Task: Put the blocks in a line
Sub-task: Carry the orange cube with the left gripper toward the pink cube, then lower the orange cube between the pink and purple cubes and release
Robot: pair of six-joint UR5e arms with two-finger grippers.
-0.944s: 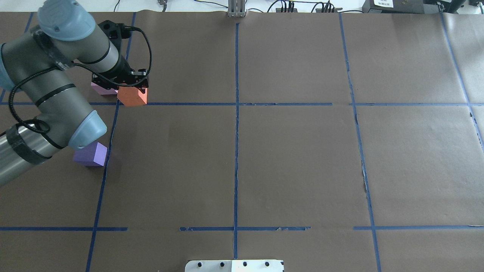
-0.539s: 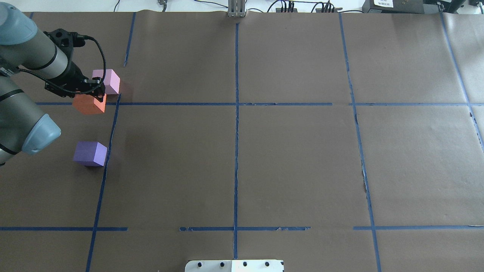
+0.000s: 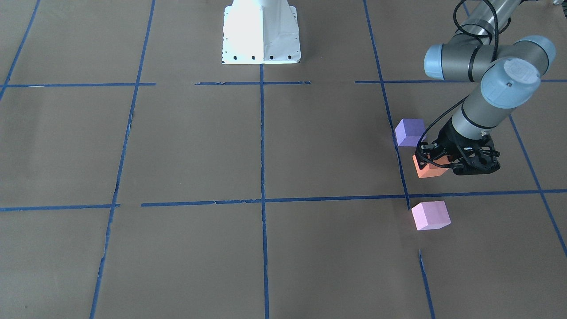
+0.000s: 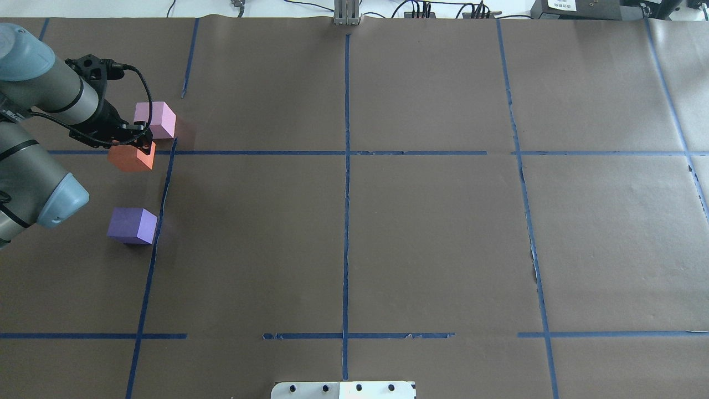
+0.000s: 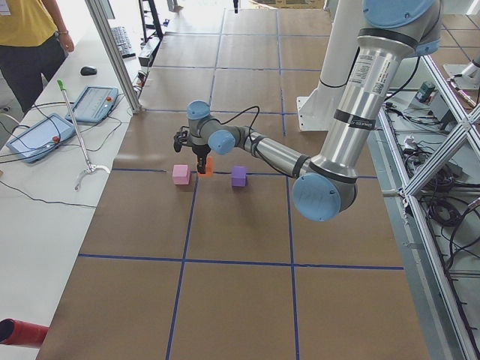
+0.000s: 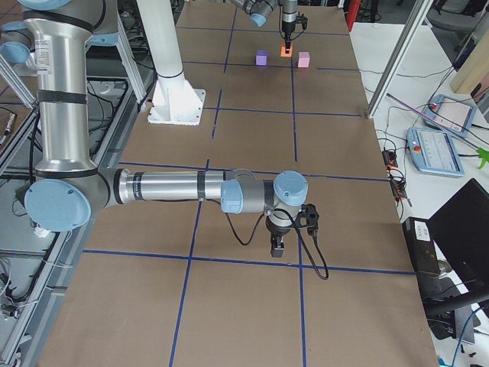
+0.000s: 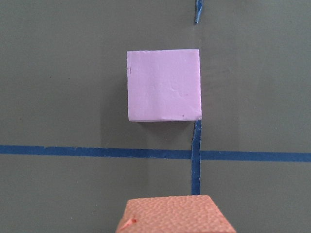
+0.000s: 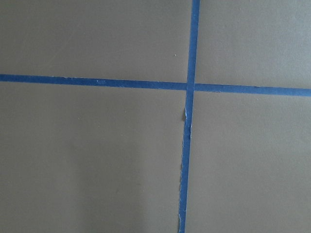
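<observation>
Three blocks lie at the left edge of your overhead view, all close to one vertical tape line point(image 4: 160, 205). Your left gripper point(image 4: 137, 145) is clenched on the orange block point(image 4: 131, 157), taking it from above with the arm reaching in from the frame's left edge. The block's upper part is hidden by the fingers, and it hangs clear of the paper point(image 4: 432, 238).

The pink block point(image 4: 158, 119) is up and to the right of the orange one, near it but apart, above the horizontal tape. The purple block point(image 4: 133, 224) is lower in the frame, free of the gripper, with its right side just beside the vertical tape.

In your front-facing view the same three run down the right side: purple uppermost, orange in the middle under the gripper, pink lowest and below the horizontal tape. In the left wrist view the pink block fills the upper middle, square to the camera, and the orange block's top pokes in at the bottom centre, with the horizontal tape crossing between them.

Your right gripper point(image 6: 276, 246) shows only in the right side view, low over the paper in the lower middle of the frame, well apart from the blocks at the top. I cannot tell whether it is open or closed. Its wrist camera sees only a tape crossing point(image 8: 188, 86).
</observation>
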